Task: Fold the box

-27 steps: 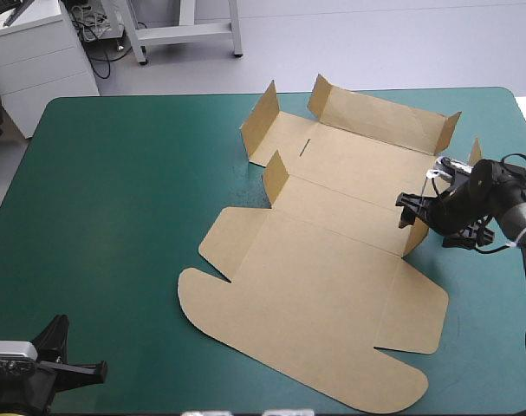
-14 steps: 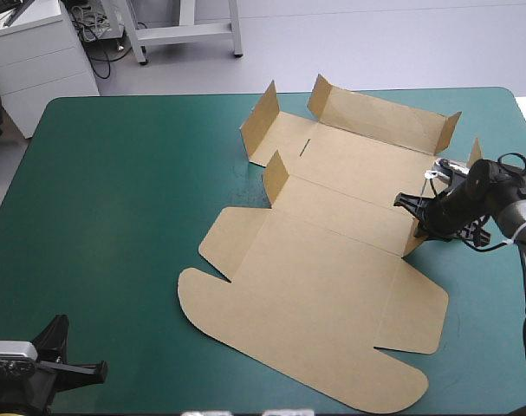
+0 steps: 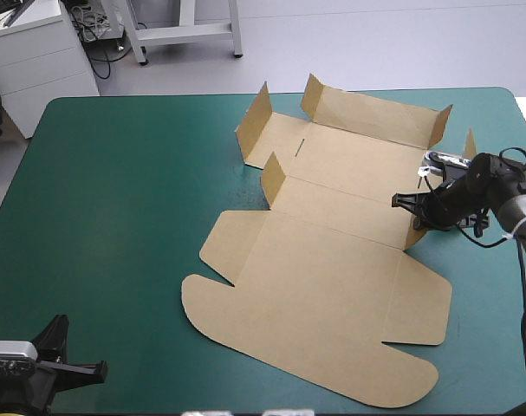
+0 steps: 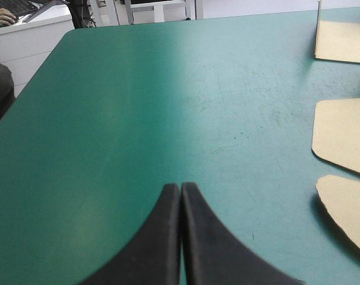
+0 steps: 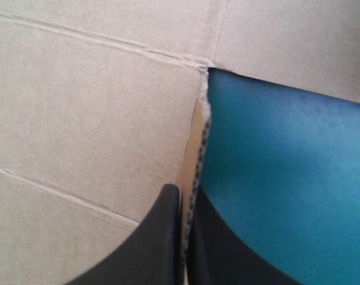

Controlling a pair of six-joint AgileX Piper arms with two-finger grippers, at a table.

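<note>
Right gripper (image 5: 184, 198): jaws pinch what seems an upright flap of the brown box (image 5: 91, 107). Teal-green surface (image 5: 286, 178) lies beside it.

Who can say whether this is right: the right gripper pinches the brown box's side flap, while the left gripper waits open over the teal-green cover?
Not open: the left wrist view shows the left gripper shut over the teal-green cover. The right gripper pinches the side flap of the box.

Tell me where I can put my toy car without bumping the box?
The big bare stretch of the teal-green cover, from the box to the table's left edge, is free. The right side is crowded: the right tool pinches the box's edge there. The left tool sits at the near-left corner.
</note>
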